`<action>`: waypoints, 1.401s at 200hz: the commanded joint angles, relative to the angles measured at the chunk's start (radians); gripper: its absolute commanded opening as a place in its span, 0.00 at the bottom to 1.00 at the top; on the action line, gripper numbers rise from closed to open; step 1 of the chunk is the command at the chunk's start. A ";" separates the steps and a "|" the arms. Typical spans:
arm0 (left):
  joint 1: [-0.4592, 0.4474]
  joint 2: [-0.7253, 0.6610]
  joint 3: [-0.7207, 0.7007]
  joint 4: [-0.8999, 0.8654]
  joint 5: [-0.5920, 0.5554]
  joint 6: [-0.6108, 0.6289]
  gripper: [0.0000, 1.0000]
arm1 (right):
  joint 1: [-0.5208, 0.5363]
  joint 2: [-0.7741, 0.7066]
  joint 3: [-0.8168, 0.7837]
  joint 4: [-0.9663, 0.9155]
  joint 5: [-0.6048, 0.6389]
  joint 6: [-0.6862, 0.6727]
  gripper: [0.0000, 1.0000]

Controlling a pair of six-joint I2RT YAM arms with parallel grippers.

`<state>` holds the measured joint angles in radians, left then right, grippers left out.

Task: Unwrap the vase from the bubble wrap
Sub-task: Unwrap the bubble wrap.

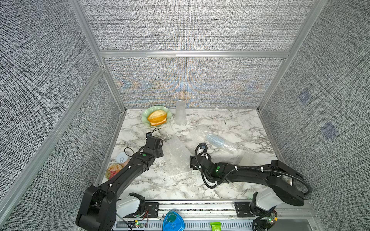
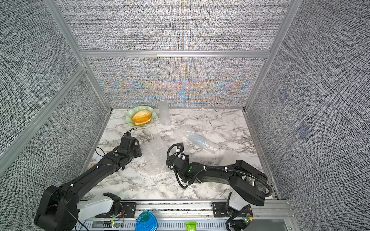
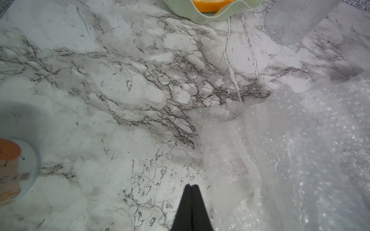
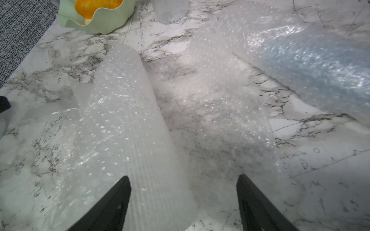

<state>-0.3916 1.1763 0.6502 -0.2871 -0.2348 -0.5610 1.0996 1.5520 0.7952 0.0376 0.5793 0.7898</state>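
Left gripper (image 3: 191,187), lower centre of its wrist view: jaws clenched, grasping nothing, with the crinkled clear bubble wrap sheet (image 3: 300,150) just to their right. At frame centre in a top view, a wrapped, ribbed translucent cylinder, judged to be the vase (image 1: 176,154), lies on the marble-patterned counter (image 1: 230,120), long axis running up-frame. Right gripper (image 4: 183,180): jaws released, straddling the cylinder's near end; judged the nearer arm. A bluish bubble-wrap roll (image 1: 220,141) lies upper right.
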 commanded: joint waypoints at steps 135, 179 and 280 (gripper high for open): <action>0.058 0.062 -0.026 0.050 0.083 -0.066 0.00 | -0.007 0.072 0.352 -0.423 -0.277 -0.494 0.95; 0.085 0.054 -0.024 0.051 0.091 -0.071 0.00 | 0.000 0.188 0.426 -0.504 -0.261 -0.489 0.96; 0.131 0.023 -0.014 0.044 0.107 -0.024 0.00 | -0.217 0.090 0.244 -0.407 -0.449 -0.250 0.94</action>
<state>-0.2638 1.1995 0.6235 -0.2520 -0.1303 -0.6075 0.9222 1.6493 1.0657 -0.3828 0.2218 0.4679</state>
